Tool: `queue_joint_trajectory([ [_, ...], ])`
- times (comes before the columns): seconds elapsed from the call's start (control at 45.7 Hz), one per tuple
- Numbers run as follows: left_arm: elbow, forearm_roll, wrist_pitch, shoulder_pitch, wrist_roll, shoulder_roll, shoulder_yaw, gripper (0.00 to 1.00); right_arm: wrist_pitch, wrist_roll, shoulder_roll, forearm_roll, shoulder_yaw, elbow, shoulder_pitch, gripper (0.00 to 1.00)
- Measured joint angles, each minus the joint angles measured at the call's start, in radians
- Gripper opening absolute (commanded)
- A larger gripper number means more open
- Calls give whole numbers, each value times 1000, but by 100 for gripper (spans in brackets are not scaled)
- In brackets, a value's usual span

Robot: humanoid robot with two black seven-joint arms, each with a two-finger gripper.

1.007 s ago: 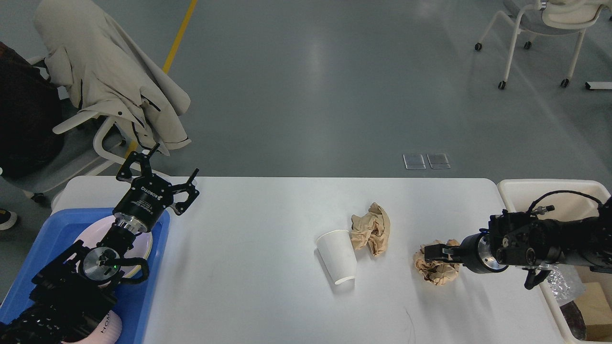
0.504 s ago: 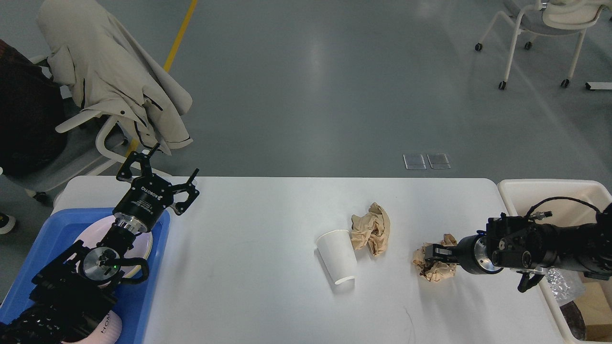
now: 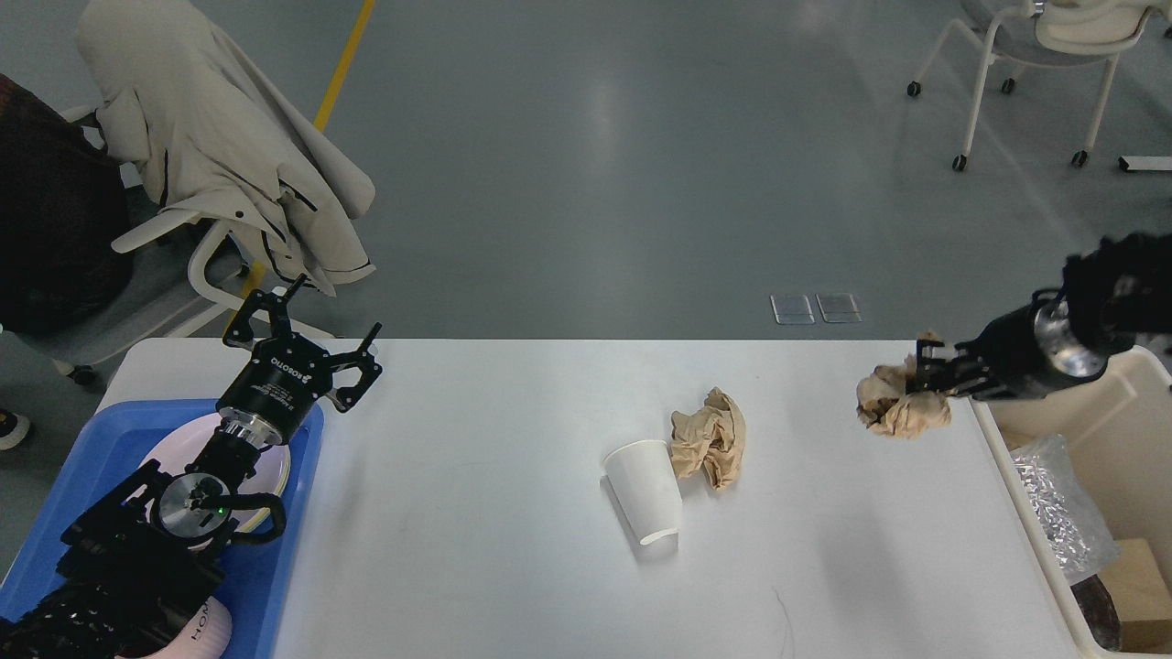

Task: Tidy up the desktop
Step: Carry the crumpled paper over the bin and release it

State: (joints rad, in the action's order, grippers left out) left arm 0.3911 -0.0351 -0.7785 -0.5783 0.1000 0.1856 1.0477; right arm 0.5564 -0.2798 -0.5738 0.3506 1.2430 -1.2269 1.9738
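Right gripper (image 3: 925,389) pinches a paper wad (image 3: 897,407) just beside the bin (image 3: 1135,430) — likely for dumping — left gripper (image 3: 307,339) spread, idle, far from it

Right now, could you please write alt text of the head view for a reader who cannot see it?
The right gripper holds a crumpled brown paper ball lifted above the large white desktop, near the cream plastic bin. A second crumpled brown paper lies against an overturned white paper cup mid-table. The open left gripper hangs over a blue plastic tray.
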Motion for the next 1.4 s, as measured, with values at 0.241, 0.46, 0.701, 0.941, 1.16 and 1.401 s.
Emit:
queue_joint_trajectory([
  [0.241, 0, 0, 0, 0, 0, 0, 0, 100, 388, -177, -57, 250, 27, 2, 530, 0],
  [0.46, 0, 0, 0, 0, 0, 0, 0, 100, 365, -192, -77, 344, 108, 38, 509, 0],
  [0.701, 0, 0, 0, 0, 0, 0, 0, 100, -149, -188, -121, 332, 294, 447, -95, 0],
  [0.941, 0, -1, -1, 0, 0, 0, 0, 100, -388, -177, -51, -124, 75, 1029, -865, 0],
  [1.16, 0, -1, -1, 0, 0, 0, 0, 100, -477, -68, 80, -300, 32, 1140, -1336, 0],
  [1.401, -1, 0, 1, 0, 1, 0, 0, 100, -521, 3, 115, -312, 29, 1143, -1365, 100],
])
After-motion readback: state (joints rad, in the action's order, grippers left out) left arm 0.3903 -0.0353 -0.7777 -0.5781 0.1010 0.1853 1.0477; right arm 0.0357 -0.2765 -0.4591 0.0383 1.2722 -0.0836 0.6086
